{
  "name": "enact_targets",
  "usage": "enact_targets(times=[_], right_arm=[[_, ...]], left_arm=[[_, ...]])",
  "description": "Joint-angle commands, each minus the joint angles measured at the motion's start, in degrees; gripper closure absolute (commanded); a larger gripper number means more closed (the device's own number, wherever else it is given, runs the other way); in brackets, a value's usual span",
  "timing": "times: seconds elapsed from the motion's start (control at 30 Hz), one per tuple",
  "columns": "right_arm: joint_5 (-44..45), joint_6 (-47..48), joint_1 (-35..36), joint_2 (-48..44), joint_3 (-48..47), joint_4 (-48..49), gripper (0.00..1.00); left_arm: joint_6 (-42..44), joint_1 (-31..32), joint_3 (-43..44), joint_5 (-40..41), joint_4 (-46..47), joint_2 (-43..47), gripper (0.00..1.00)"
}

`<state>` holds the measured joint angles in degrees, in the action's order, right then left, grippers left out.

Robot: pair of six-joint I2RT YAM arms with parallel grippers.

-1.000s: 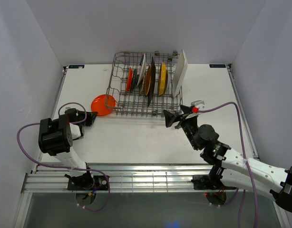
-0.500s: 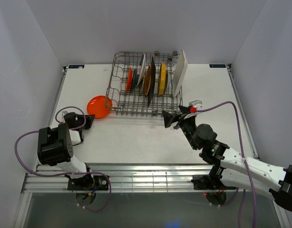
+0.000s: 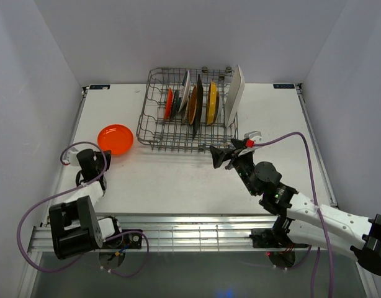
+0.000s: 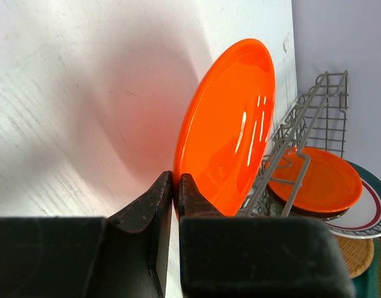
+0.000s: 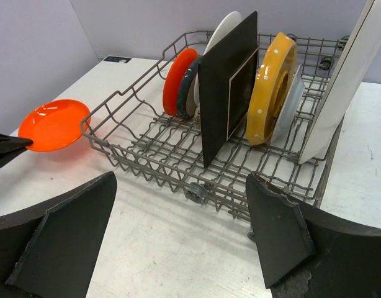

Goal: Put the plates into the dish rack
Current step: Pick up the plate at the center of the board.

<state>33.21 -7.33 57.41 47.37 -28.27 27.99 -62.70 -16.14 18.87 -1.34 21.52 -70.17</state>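
From the top view, the left gripper [image 3: 105, 155] is clamped on the near rim of an orange plate [image 3: 115, 138], which sits just left of the dish rack [image 3: 143, 118], near its front corner but not touching. The rack already has a smaller orange plate [image 3: 169, 103], a dark square plate [image 3: 197, 105], a yellow plate [image 3: 211, 102] and a white rectangular plate [image 3: 234, 96] standing on edge. The right gripper [image 3: 228, 149] hovers over the table [image 3: 178, 180] in front of the rack. Left wrist view: both fingers are pinched tight on the plate's edge, rack wires right behind it. Right wrist view: jaws spread wide, holding nothing, pointing at the rack.
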Motion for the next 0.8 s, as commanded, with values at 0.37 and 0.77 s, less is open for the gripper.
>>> enact_targets(times=[0.37, 0.77], right_arm=[[-7.8, -2.7, 0.2, 3.5, -3.5, -0.1, 0.1], [-20.6, -4.5, -0.1, 4.2, -5.2, -2.0, 0.1]], left_arm=[[2.1, -0.5, -0.9, 3.6, -12.3, 19.7, 0.97], [1.0, -0.5, -6.1, -20.2, -9.0, 28.1, 0.98]])
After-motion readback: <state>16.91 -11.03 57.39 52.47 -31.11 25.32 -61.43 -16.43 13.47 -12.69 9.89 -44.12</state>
